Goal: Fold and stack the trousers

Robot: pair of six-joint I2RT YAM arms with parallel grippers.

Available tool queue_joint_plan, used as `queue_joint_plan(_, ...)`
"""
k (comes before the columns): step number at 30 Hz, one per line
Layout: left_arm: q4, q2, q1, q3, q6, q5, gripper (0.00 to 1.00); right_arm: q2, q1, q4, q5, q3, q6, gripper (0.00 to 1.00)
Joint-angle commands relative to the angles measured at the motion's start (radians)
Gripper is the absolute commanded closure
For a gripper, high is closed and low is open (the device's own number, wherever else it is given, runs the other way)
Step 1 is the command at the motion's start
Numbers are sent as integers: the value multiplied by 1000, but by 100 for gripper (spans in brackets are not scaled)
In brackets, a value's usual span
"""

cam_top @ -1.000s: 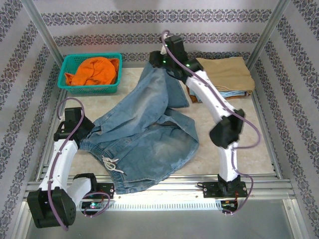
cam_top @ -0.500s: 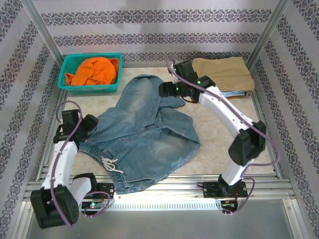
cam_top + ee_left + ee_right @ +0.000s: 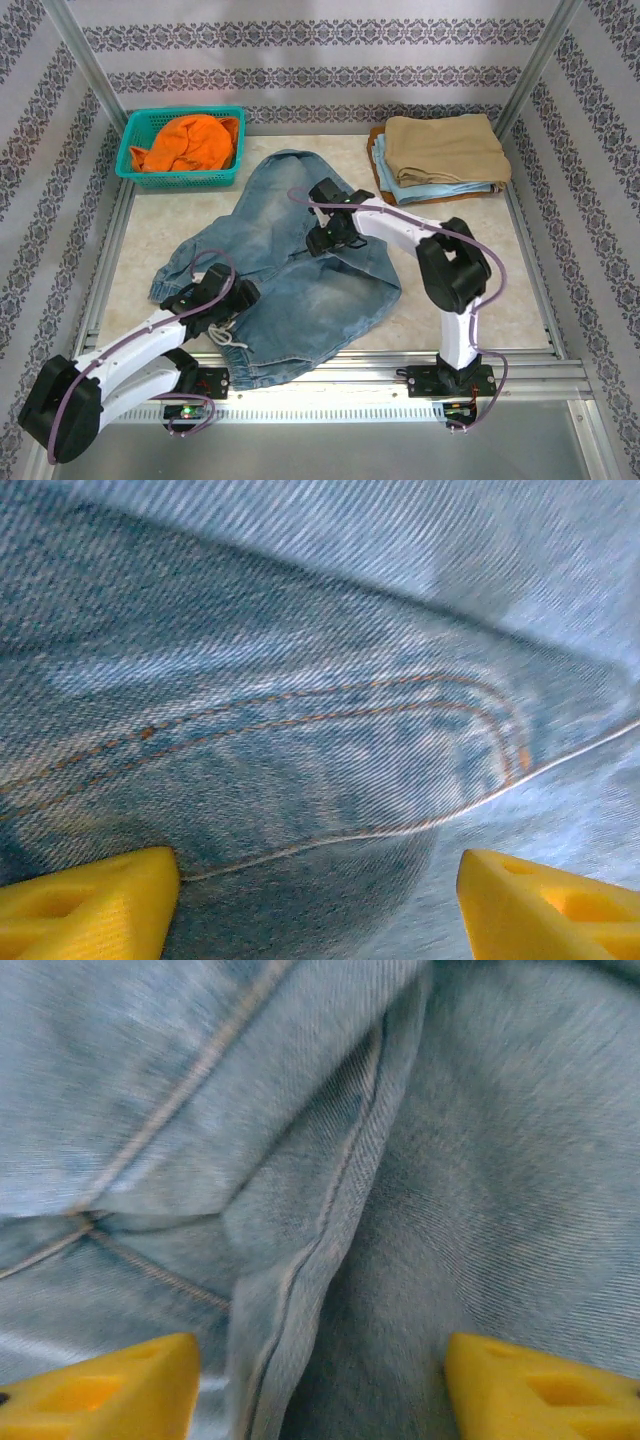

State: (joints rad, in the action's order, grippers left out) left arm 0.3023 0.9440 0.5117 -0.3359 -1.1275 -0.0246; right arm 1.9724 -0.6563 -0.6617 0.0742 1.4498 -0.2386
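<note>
The faded light-blue denim trousers (image 3: 300,300) lie crumpled across the middle of the table, one leg folded back toward the far side. A white drawstring (image 3: 226,331) shows at the near edge. My left gripper (image 3: 236,294) hovers low over the denim near the waistband. In the left wrist view this gripper (image 3: 320,910) is open, with stitched denim (image 3: 300,720) between its yellow fingertips (image 3: 90,900). My right gripper (image 3: 325,240) is over the middle of the jeans. In the right wrist view it (image 3: 320,1390) is open, its yellow fingertips (image 3: 540,1385) on either side of a folded seam edge (image 3: 330,1210).
A teal basket (image 3: 130,165) holding a bright orange garment (image 3: 190,140) stands at the back left. A folded stack with tan khaki trousers (image 3: 445,145) on top sits at the back right. Metal frame posts and patterned walls border the table (image 3: 384,321).
The right gripper came down from the back of the table toward the middle and let go of the raised leg, which now lies flat. The left gripper moved right onto the waistband area.
</note>
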Motion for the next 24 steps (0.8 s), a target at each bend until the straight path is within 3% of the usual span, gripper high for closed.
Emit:
queue_joint_plan(1,-56,50,10,39,-79,83,26,2,6,10,-24,22,-13,54)
queue_joint_plan(3,-38,66,-1,41,-82,120,28,-37,13,28,-71,-7,-52,83)
queue_joint_plan(7,-28,71,-70,21,-23,118,39,-185,52,63,-172,-91,-132,100)
queue_joint_plan(12,-67,123,-228,-18,70,29,51,-448,193,90,-223,-249,-304,100)
queue_joint_plan(19,-147,294,-271,-69,139,-23,53,-900,454,62,-256,-579,-496,100)
queue_joint_plan(23,-132,339,-323,-139,193,-38,53,-1199,619,-41,-268,-746,-540,86)
queue_joint_plan(24,-128,341,-334,-154,207,-41,53,-1266,652,-80,-277,-770,-548,65)
